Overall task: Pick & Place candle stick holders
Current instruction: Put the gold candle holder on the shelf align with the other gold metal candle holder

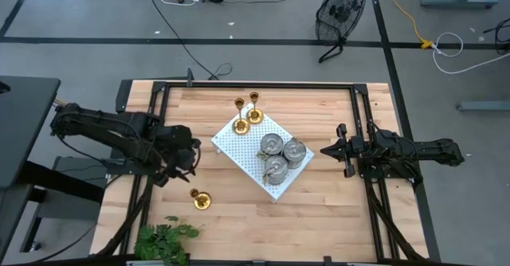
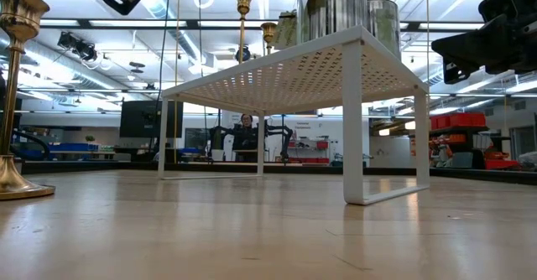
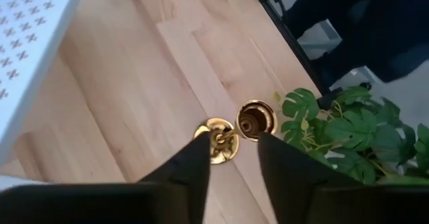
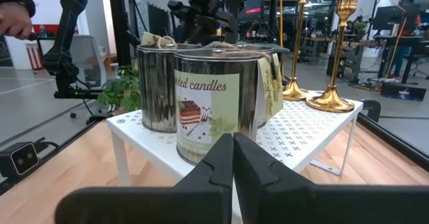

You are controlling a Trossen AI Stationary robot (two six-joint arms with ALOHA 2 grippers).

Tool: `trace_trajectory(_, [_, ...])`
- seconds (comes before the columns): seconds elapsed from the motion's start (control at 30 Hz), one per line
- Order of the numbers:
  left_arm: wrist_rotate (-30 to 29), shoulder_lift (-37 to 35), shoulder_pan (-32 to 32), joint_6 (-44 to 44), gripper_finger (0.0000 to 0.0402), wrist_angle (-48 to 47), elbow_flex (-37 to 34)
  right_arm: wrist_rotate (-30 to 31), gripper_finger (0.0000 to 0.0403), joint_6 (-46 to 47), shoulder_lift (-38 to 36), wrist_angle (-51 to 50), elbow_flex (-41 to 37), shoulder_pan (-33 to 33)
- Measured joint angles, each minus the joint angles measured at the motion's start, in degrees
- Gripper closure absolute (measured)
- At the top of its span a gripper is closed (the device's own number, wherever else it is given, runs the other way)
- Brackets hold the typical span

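One brass candle stick holder (image 1: 199, 199) stands upright on its round base on the wooden table, near the front left; it also shows in the low view (image 2: 17, 104). My left gripper (image 1: 191, 158) is open above and just beyond it; in the left wrist view the holder (image 3: 231, 133) shows between my fingertips (image 3: 233, 142), untouched. Two more brass holders (image 1: 246, 120) and three silver-grey tins (image 1: 280, 155) stand on the white perforated board (image 1: 239, 150). My right gripper (image 1: 325, 150) is shut and empty, right of the board, pointing at the tins (image 4: 201, 96).
A green leafy plant (image 1: 163, 240) sits at the table's near-left edge, close to the lone brass holder. The white board stands on thin legs (image 2: 352, 129) in the table's middle. A black frame (image 1: 255, 85) borders the table. A person (image 2: 245, 129) is in the room behind.
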Motion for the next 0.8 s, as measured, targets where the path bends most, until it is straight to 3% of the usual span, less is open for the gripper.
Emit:
trace_trajectory(0.33, [-0.1, 1.9, -4.3, 3.3, 0.0145, 0.6, 0.0, 0.0, 0.0387, 0.0, 0.0, 0.0, 0.0, 0.0])
trace_trajectory(0.63, [-1.9, 5.0, -7.8, 3.0, 0.0089, 0.7, -0.1, 0.0, 0.0387, 0.0, 0.0, 0.0, 0.0, 0.0])
trace_trajectory(0.8, [-5.8, 6.0, -9.9, 2.7, 0.0066, 2.3, -0.1, 0.0, 0.0387, 0.0, 0.0, 0.0, 0.0, 0.0])
